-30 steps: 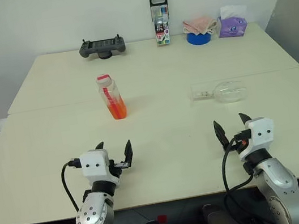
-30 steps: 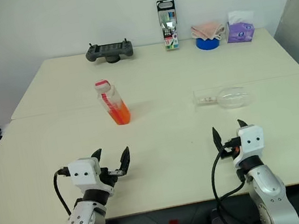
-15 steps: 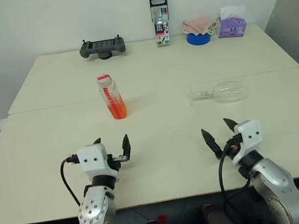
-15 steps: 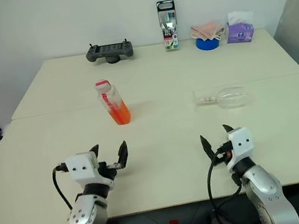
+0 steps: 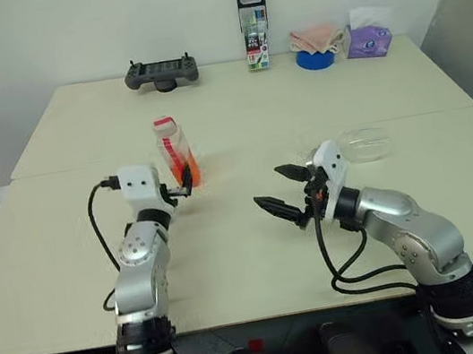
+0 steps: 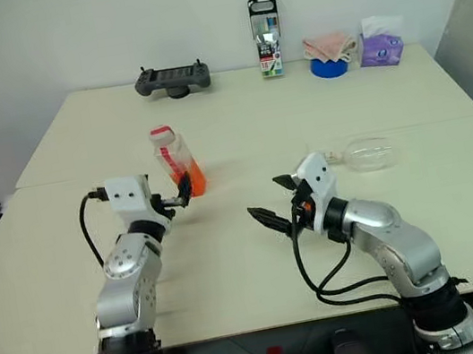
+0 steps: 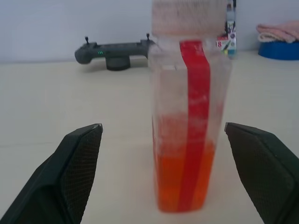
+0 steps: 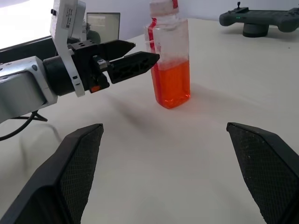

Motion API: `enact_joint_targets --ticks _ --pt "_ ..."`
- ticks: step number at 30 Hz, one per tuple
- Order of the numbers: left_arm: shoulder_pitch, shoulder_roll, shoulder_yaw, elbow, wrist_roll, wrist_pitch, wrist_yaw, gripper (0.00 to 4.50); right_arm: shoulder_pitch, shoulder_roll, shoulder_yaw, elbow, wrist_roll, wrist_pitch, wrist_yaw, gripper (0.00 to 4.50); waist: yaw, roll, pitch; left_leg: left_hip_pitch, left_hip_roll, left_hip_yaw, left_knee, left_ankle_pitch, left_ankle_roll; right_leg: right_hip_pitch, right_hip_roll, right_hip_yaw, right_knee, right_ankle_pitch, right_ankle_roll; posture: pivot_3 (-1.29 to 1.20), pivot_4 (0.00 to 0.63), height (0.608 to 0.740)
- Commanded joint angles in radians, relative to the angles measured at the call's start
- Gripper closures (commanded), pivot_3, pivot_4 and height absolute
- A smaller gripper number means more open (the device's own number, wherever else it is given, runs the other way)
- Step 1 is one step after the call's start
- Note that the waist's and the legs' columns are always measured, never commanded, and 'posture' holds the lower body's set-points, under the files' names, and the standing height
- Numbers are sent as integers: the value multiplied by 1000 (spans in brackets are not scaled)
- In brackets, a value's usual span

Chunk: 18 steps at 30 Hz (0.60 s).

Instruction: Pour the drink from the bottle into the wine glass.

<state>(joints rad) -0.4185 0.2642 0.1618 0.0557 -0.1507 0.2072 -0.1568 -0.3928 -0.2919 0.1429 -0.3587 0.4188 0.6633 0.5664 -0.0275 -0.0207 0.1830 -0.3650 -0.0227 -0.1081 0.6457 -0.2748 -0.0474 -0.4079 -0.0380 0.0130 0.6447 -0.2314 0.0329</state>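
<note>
Head views: bottle (image 5: 175, 153) upright on the pale table (image 5: 259, 255), cap on, orange-red drink (image 5: 185, 173) filling the lower part. Left gripper (image 5: 185, 182) just in front of it, pointing level at its middle, fingers spread and empty. Right gripper (image 5: 280, 192) turned toward the bottle from the right, well apart from it, fingers also spread and empty. Wine glass (image 5: 360, 144) lying on its side behind the right arm (stem pointing left), so still to be stood up. Clearly the left arm nearer the bottle.

Left wrist view: bottle (image 7: 188, 116) right of centre between the two parted fingertips (image 7: 79, 156), long axis vertical, not yet touched; a push forward and slightly right looks enough.

Right wrist view: bottle (image 8: 170, 60) ahead, left gripper (image 8: 135, 58) just beside it.

Surface: flat, matt table. Room: game controller (image 5: 161, 73), marker pack (image 5: 254, 31), tissue pack (image 5: 368, 39) along the white wall.
</note>
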Motion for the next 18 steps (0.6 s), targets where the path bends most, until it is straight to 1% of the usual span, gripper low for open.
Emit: enact_joint_targets --ticks 1,5,9,13,18 --pt "-51 5 -6 61 9 -52 -21 26 -30 9 4 7 0 -24 8 0 0 0 0 0 0 0 0 0 0 0 0 0 0 0 0 0 150 740" --pt "-105 3 -19 148 21 -93 -33 26 -40 14 8 13 -4 -30 4 0 0 0 0 0 0 0 0 0 0 0 0 0 1 0 1 0 150 740" --pt "-135 -6 -33 193 27 -130 -47 26 -36 12 12 3 -7 -31 -1 0 0 0 0 0 0 0 0 0 0 0 0 0 1 0 1 0 150 740" --pt "-196 -15 -38 263 39 -170 -28 26 -51 6 13 12 -15 -40 4 0 0 0 0 0 0 0 0 0 0 0 0 0 1 0 1 0 150 740" --pt "-242 -13 -33 331 51 -204 -16 26 -93 38 -20 13 4 -50 -19 0 -4 0 0 0 0 0 0 0 0 0 0 0 1 0 1 0 150 740"
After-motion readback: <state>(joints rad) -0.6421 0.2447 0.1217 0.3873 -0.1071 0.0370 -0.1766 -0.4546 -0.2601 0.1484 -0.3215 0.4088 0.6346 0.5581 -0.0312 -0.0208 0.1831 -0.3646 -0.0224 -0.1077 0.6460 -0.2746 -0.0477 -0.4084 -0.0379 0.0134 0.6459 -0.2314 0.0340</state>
